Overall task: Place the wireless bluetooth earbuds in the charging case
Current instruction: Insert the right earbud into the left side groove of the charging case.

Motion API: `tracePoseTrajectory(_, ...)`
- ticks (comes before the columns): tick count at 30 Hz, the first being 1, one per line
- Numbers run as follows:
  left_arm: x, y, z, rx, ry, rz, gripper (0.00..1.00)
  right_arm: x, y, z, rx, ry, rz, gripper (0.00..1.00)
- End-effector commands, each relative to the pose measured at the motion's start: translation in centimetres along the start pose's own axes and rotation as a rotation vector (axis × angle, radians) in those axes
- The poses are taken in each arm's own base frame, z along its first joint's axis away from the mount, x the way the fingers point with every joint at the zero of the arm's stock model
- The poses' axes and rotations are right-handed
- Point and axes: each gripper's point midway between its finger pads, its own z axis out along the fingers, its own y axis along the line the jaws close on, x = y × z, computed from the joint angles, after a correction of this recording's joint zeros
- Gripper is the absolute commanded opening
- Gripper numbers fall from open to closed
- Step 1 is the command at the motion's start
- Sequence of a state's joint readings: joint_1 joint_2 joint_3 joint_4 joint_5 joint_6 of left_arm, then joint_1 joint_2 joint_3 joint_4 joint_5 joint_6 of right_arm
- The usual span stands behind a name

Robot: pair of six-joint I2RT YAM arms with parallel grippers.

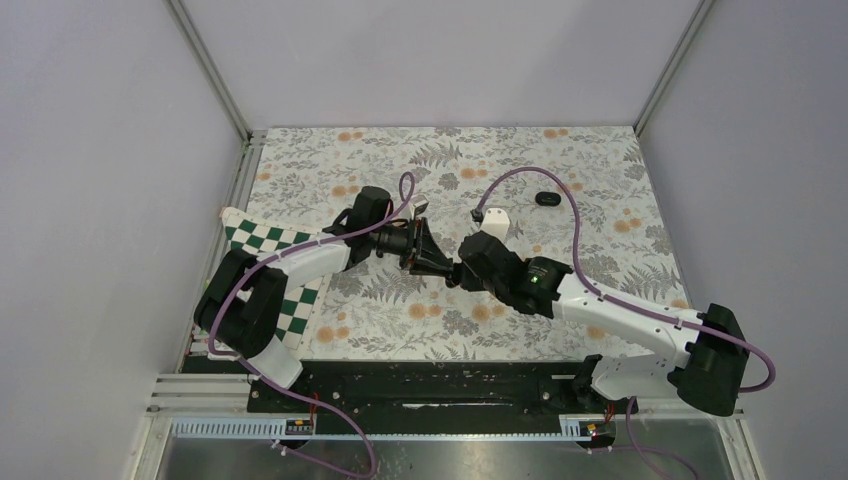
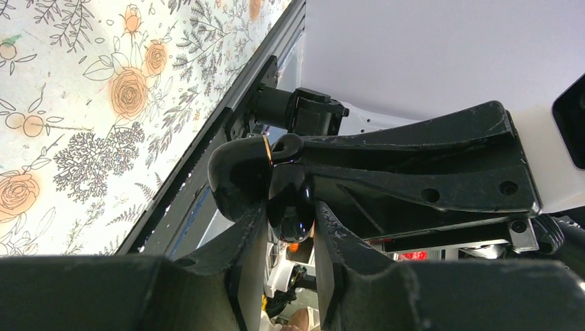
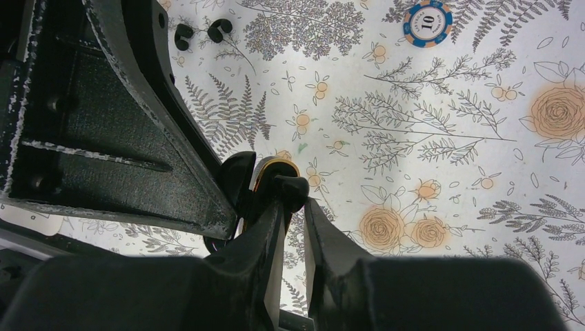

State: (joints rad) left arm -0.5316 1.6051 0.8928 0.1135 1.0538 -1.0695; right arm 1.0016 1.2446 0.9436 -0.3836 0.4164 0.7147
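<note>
Tips of R gripper (image 3: pixel 293 203) pinch one earbud (image 3: pixel 291 187), bud just at gold-rimmed mouth of charging case (image 2: pixel 290 200). L gripper (image 2: pixel 288 224) pressed tight on case body, lid swung open. Both are up in the air over floral surface (image 3: pixel 428 138). 2 small black buds lie on the surface.

Risks, my judgement: bud v. small & glossy, so it could twist or pop out if pushed in off-axis. Case may pivot in L pinch under the push. A drop would send the bud rolling across surface, twd poker chip (image 3: pixel 426 23).
</note>
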Motion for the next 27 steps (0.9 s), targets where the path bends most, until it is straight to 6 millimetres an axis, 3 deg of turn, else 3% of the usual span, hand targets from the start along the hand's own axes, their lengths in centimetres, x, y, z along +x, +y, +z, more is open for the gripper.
tracePoseTrajectory(1,-0.5,-3.2,-0.2,0.084,-0.019,0.123,0.00,-1.4,3.6,-1.2,-0.128,-0.025,0.024,0.16)
tracePoseTrajectory(4,-0.5,-3.0,-0.2,0.081,-0.019,0.120,0.00,-1.6,3.6,-1.5,-0.137,-0.031,0.028,0.33)
tracePoseTrajectory(8,-0.6,-2.7,-0.2,0.078,-0.020,0.115,0.00,-2.0,3.5,-2.1,-0.148,-0.049,0.035,0.41)
tracePoseTrajectory(17,-0.8,-2.4,-0.2,0.076,-0.022,0.114,0.00,-2.3,2.5,-3.4,-0.147,-0.074,0.052,0.43)
tracePoseTrajectory(22,-0.9,-1.6,-0.1,0.060,-0.020,0.109,0.00,-2.8,1.1,-5.1,-0.146,-0.110,0.073,0.44)
tracePoseTrajectory(27,-1.1,-1.0,0.1,0.048,-0.020,0.105,0.00,-3.8,-1.0,-6.6,-0.102,-0.182,0.096,0.53)
